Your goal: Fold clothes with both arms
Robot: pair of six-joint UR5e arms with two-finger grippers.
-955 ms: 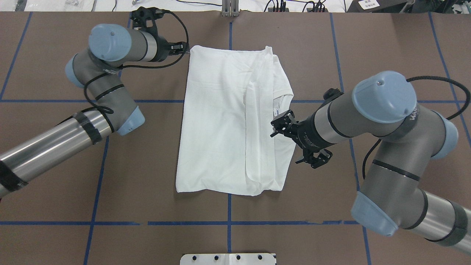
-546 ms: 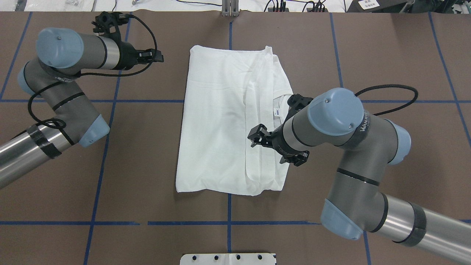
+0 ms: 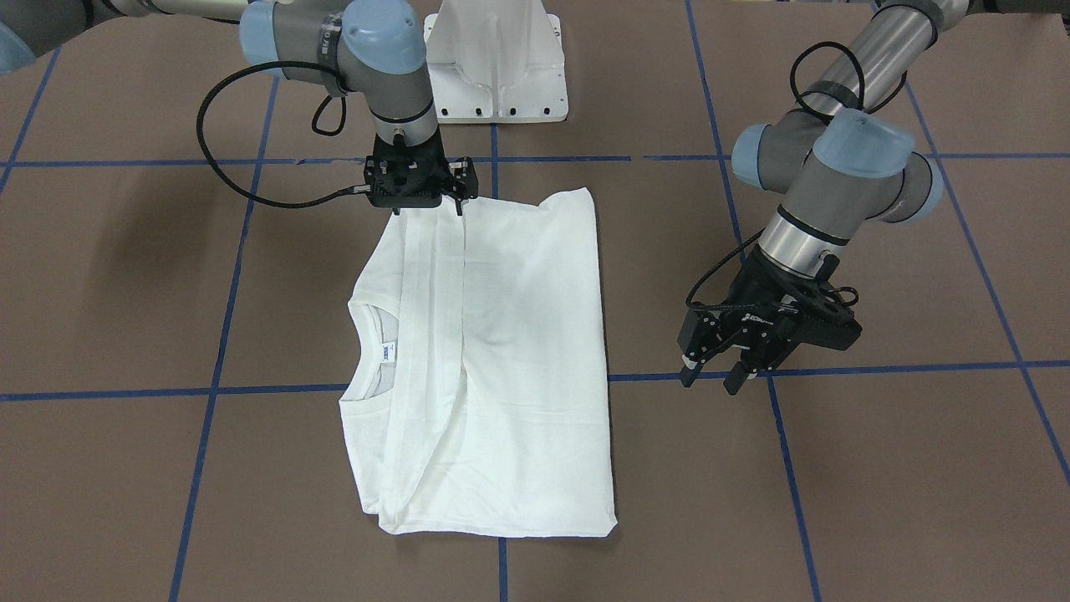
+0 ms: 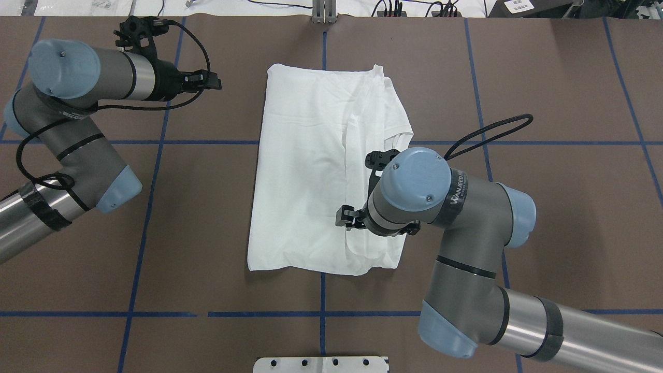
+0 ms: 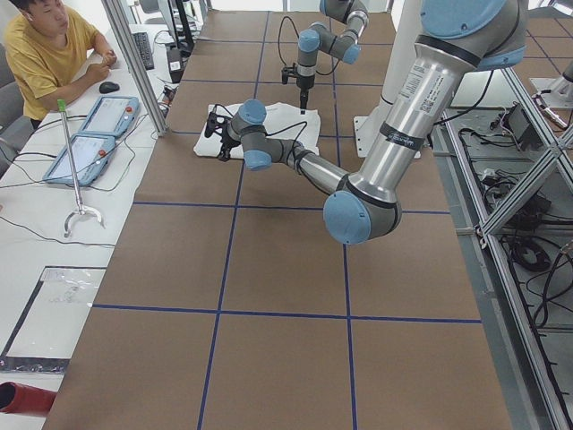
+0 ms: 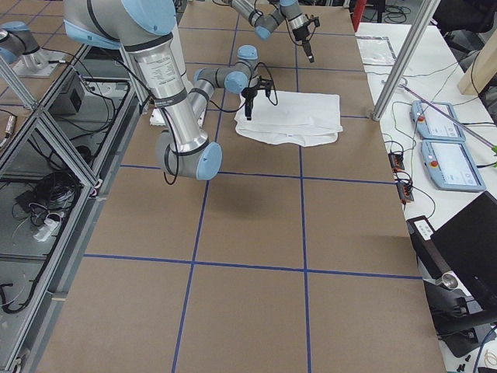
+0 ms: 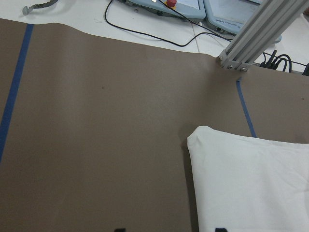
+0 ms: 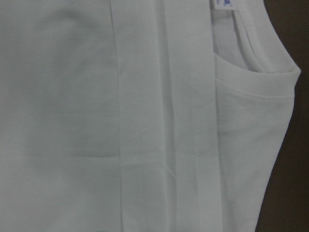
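Overhead exterior: T-shirt is laid flat mid-table, part-folded. Right gripper is held low over its folded sleeve strip, jaws apparently spread, nothing gripped. Left gripper is off the cloth, spread, empty. Risk: only 1 layer pinched, fold dragged askew.

Light: bright and even, from overhead; the brown counter is matte, without glare.
Shadows: soft and faint; a blurred dark patch at the left of the front-facing view, and a thin rim under the T-shirt.
Highlights: the T-shirt nearly washes out; bright streaks run along the left arm tube, at the lower left of the overhead view.
Right wrist view: dim, grey, soft-focused.
Side views: wide-angle stretch toward the near edge.
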